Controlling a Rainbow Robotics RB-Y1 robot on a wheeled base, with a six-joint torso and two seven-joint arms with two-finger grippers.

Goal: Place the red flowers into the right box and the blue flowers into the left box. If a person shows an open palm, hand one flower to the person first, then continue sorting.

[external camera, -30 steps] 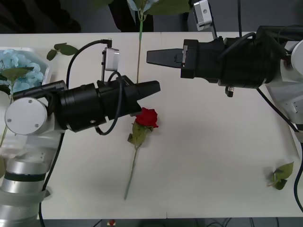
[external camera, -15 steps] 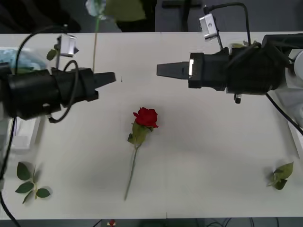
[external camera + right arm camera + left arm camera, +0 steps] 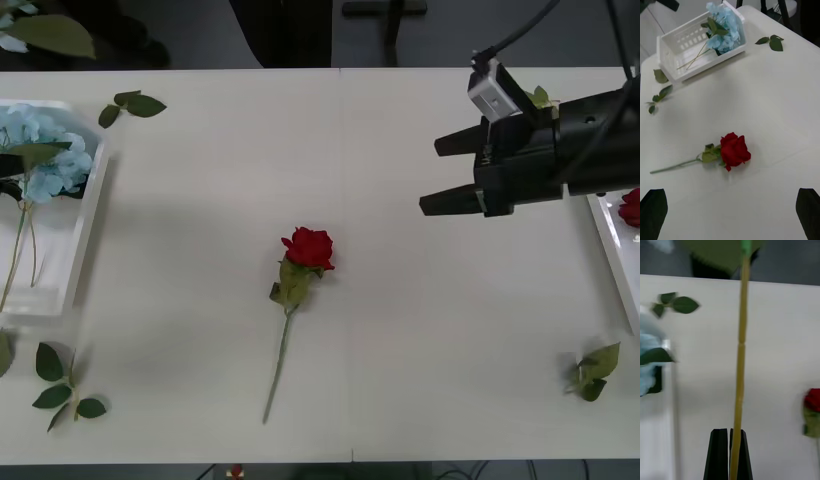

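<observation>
A thin yellow-brown stem (image 3: 738, 390) is pinched in the left claw (image 3: 729, 450), while the right claw (image 3: 432, 175) is spread wide at three o'clock of the velvety red rose (image 3: 309, 247) on the smooth white surface (image 3: 400, 330).

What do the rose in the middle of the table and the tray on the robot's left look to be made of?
The rose looks artificial: matte, cloth-like red petals and an even green stem that could be plastic. The tray looks like molded white plastic with a faint sheen, a raised rim and ribbed or slotted walls. Both are guesses from looks.
</observation>
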